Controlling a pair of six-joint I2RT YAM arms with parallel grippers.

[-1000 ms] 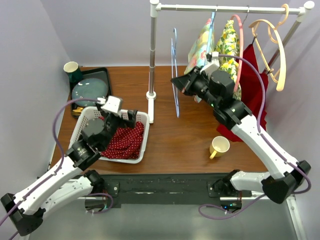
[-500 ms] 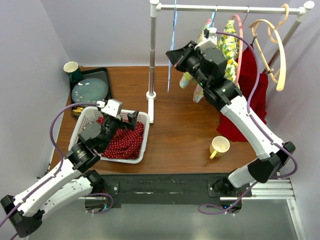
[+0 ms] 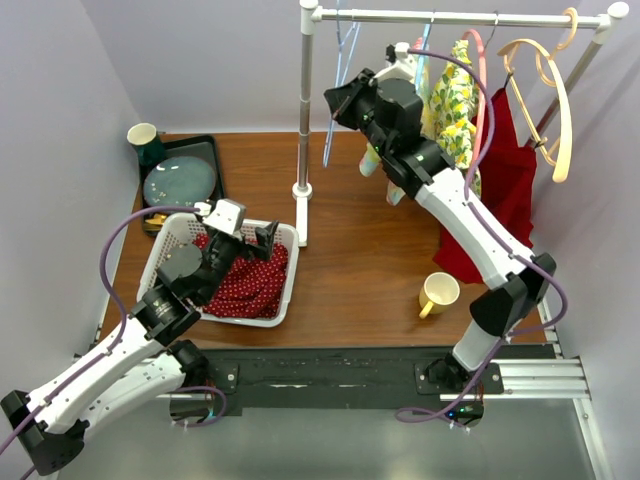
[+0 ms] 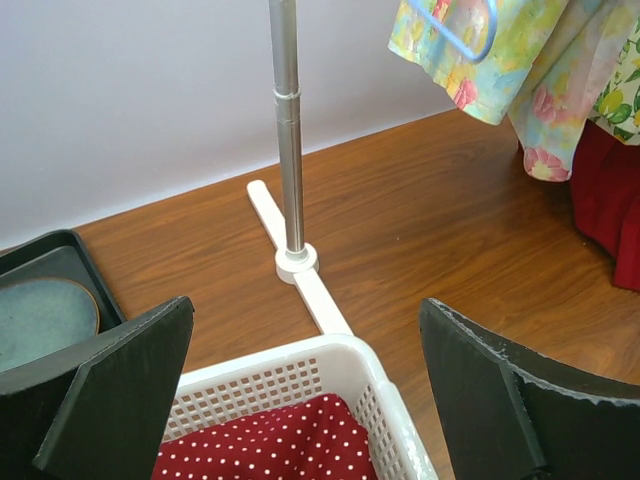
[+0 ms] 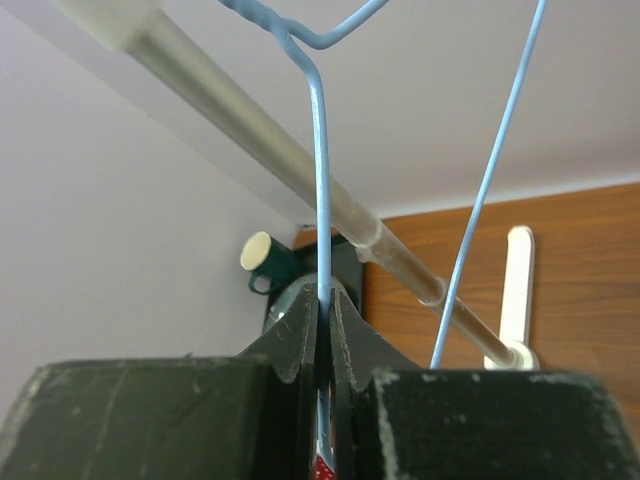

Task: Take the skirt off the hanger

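Observation:
The red polka-dot skirt (image 3: 250, 282) lies in the white basket (image 3: 290, 262), off its hanger; it also shows in the left wrist view (image 4: 270, 445). My left gripper (image 3: 245, 244) hangs open and empty well above the basket. My right gripper (image 3: 335, 100) is shut on the bare blue wire hanger (image 3: 328, 135), held high at the left end of the rack's rod (image 3: 450, 17). In the right wrist view the hanger's wire (image 5: 320, 200) runs up from between my shut fingers (image 5: 300, 335), with its hook beside the rod (image 5: 300, 170).
The rack's pole (image 3: 305, 100) stands on a white foot mid-table. Floral garments (image 3: 445, 90), a red garment (image 3: 505, 170) and peach hangers (image 3: 545, 80) hang at the right. A yellow mug (image 3: 438, 293), a green mug (image 3: 143, 138) and a tray with a plate (image 3: 180, 180) stand around.
My right arm has moved the blue hanger a little higher and over to the rod's left end. The left arm has barely moved.

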